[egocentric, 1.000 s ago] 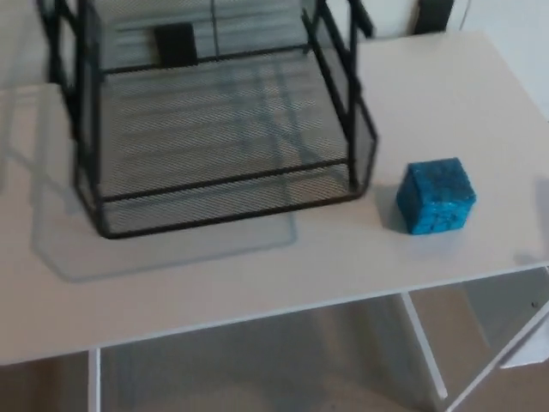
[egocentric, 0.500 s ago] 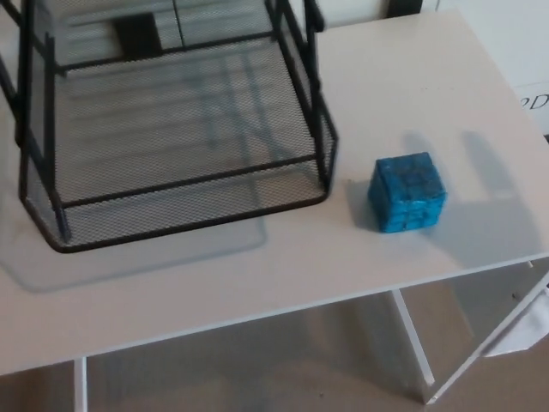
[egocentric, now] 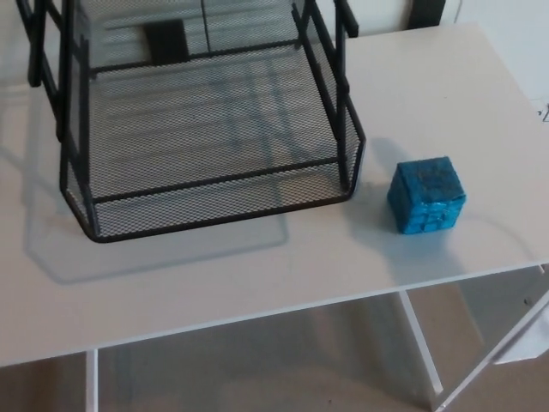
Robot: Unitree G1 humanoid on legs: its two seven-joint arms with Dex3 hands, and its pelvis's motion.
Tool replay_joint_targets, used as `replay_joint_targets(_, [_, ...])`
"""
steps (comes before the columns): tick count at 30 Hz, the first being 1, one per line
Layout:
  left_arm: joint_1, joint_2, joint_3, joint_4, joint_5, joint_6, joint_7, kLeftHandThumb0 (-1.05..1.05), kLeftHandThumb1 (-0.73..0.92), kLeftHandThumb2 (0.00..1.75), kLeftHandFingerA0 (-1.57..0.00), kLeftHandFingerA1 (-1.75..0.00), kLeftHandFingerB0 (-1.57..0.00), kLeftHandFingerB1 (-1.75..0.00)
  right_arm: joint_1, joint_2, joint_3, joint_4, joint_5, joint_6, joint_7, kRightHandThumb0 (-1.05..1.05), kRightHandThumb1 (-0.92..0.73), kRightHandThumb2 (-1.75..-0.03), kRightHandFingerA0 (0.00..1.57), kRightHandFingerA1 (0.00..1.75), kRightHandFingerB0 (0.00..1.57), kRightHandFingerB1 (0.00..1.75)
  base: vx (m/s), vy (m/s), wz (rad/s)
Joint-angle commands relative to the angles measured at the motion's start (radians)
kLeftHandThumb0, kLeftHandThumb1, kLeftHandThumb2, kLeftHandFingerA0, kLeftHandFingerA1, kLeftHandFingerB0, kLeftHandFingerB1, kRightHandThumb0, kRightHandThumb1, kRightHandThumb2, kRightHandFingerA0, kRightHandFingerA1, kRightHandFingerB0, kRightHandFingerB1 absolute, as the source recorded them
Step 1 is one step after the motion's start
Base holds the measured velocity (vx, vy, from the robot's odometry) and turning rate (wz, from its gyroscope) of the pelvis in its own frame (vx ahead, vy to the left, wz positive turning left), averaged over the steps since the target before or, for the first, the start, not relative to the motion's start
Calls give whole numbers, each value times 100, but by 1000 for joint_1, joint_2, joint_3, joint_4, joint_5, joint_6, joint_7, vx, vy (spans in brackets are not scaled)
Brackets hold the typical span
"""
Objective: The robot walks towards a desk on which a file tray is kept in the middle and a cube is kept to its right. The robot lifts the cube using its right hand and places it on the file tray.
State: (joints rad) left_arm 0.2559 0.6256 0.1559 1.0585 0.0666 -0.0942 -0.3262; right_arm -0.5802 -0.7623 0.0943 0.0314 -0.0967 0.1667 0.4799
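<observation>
Neither the left hand nor the right hand shows in the head view, so their fingers cannot be judged as spread, closed or holding anything. With no fingers to measure from, places here follow the robot's own sides.

The cube [egocentric: 426, 195] sits flat on the desk [egocentric: 257, 275], on the robot's right, the side its right hand belongs to. It is bright blue with darker mottling across its faces, and nothing touches it. It rests near the front edge of the desk, toward the front right corner, and casts a soft shadow on the white top around it.

To the cube's left stands the file tray [egocentric: 214, 199], black wire mesh with a low front wall and rounded front corners. The two are near each other but apart, with a strip of bare desk between the tray's front right corner and the cube. Black upright posts [egocentric: 343, 103] rise from the tray's sides and run out of the picture at the top. The tray's shadow [egocentric: 171, 253] falls on the desk in front of it and to its left. Through the mesh at the back a dark rectangle [egocentric: 165, 39] shows; what it is cannot be told.

Under the desk's front edge a white leg [egocentric: 422, 343] slants down, with tan floor [egocentric: 257, 369] behind it.
</observation>
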Motion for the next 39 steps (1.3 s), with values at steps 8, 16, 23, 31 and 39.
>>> replay_joint_targets(8, [-7, 10, -26, -7, 9, -27, 27, -67, 68, 95, -24, -49, -15, -43, 6, 66, 141, 83, -134, 12, 27, -51, -54, -57, 11, 38, 18, 28, 0, 0, 0])
replay_joint_targets(16, [-36, 14, -56, 30, 31, -50, 37, -64, 84, 65, -42, -44, -29, -35, -13, 148, 254, 165, -205, -12, 8, -55, -47, -71, 15, 48, 18, 37, 0, 0, 0])
replay_joint_targets(23, [-49, 14, -73, 48, 32, -59, 42, -66, 84, 65, -41, -41, -26, -33, -25, 160, 369, 191, -313, 2, 58, -58, -55, -57, 16, 45, 17, 30, 0, 0, 0])
replay_joint_targets(31, [-45, 15, -79, 35, 22, -50, 32, -65, 84, 65, -41, -41, -24, -31, -8, 185, 413, 248, -356, 26, 54, -55, -55, -58, 13, 42, 18, 29, 0, 0, 0])
replay_joint_targets(39, [-29, 25, -107, 26, 43, -61, 47, -65, 84, 65, -40, -41, -25, -32, -4, 251, 397, 358, -380, -3, -47, -55, -54, -58, 16, 43, 22, 29, 0, 0, 0])
